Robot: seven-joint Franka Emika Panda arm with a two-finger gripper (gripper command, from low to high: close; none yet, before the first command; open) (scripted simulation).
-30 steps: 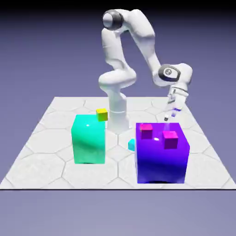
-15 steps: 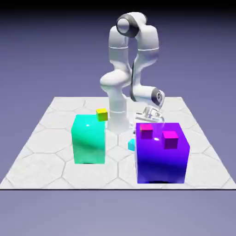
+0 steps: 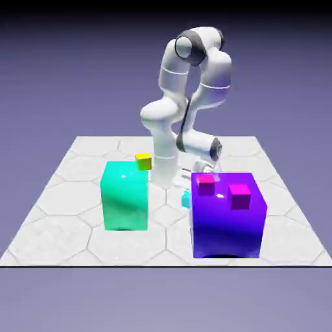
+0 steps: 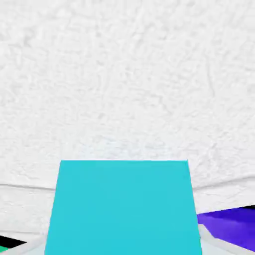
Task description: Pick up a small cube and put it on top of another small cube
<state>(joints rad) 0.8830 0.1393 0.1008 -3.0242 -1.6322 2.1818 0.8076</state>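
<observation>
the gripper's fingers are clamped on the cyan cube [image 4: 123, 209], low beside the purple block [image 3: 227, 217], whose top carries two magenta cubes [image 3: 240, 196], one near its far left corner

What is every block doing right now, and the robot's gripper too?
gripper: shut on the cyan cube
cyan cube: gripped
yellow cube: on the teal block
two pink cubes: on the purple block
teal block: standing
purple block: standing

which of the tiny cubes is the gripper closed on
The cyan one, filling the space between the fingertips; the yellow and two magenta cubes sit atop big blocks
</observation>
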